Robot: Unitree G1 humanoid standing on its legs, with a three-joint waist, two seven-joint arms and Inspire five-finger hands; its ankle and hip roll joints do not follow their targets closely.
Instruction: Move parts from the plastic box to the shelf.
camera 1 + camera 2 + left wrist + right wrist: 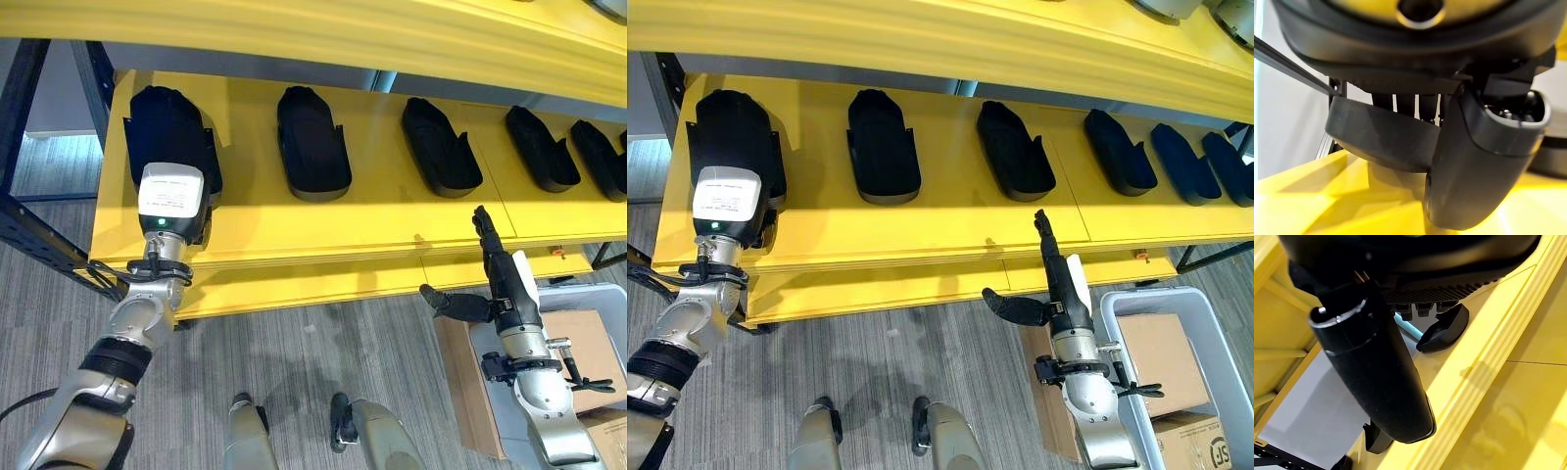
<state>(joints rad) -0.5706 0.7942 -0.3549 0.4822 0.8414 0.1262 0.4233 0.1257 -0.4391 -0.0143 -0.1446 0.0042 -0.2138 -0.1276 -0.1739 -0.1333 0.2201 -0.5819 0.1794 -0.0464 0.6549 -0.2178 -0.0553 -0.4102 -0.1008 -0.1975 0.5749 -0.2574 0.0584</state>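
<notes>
Several black moulded parts lie in a row on the yellow shelf (pixel 372 220). My left hand (pixel 1474 161) is at the leftmost part (pixel 167 127), over the shelf's left end. Its thumb presses the near side of the part's dark rim (pixel 1376 139) and its fingers curl behind it. My right hand (pixel 497 269) hangs open in front of the shelf's front edge, fingers straight and pointing forward, thumb spread to the side, holding nothing. The grey plastic box (pixel 1114 311) stands on the floor at the lower right.
Cardboard boxes (pixel 1156 348) sit in the plastic box, and another stands beside it. A yellow upper shelf beam (pixel 323 39) overhangs the row of parts. The rack's black frame (pixel 39 245) rises at the left. Bare shelf surface lies in front of the parts.
</notes>
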